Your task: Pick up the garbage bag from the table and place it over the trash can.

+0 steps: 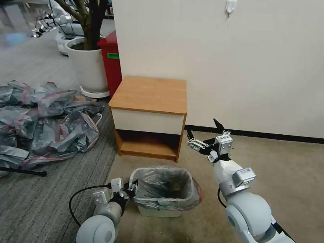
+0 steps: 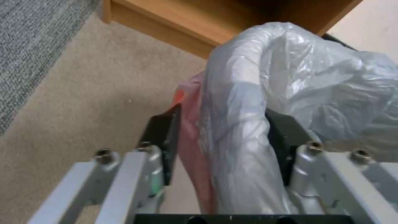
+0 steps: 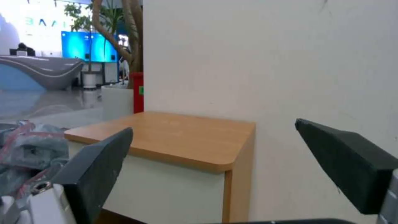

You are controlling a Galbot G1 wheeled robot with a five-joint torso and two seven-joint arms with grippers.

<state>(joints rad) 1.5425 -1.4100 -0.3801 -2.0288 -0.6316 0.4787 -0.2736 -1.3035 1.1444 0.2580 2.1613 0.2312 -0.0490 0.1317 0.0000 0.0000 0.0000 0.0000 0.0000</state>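
Beige carpet [image 1: 293,172] runs along a white wall [image 1: 245,60] in my head view, with grey carpet [image 1: 38,202] to my left. Against the wall stands the table [image 1: 150,93], its wooden top bare. On the floor in front of it sits the trash can [image 1: 157,211], and the garbage bag [image 1: 165,187] is already draped inside it, the grey film folded out over the rim with a pink-red edge showing on the right side. My left gripper [image 1: 128,193] is low at the can's left edge, touching the bag there. My right gripper [image 1: 205,133] is raised just right of the table, well apart from the can, its black fingers spread and empty. Off to the left lies a heap of grey-pink bags [image 1: 39,122], and behind it a white plant pot [image 1: 87,66] and a red bin [image 1: 112,59].

From the left wrist view, I see the left gripper [image 2: 226,137] opening around a fold of the garbage bag [image 2: 298,81], grey film and a pink strip bunched between the black pads [image 2: 286,130]. The table's lower shelf [image 2: 191,21] is beyond.

From the right wrist view, the right gripper [image 3: 215,155] stands wide, nothing between its fingers [image 3: 99,161]. It faces the table [image 3: 174,137] and the wall [image 3: 269,62].
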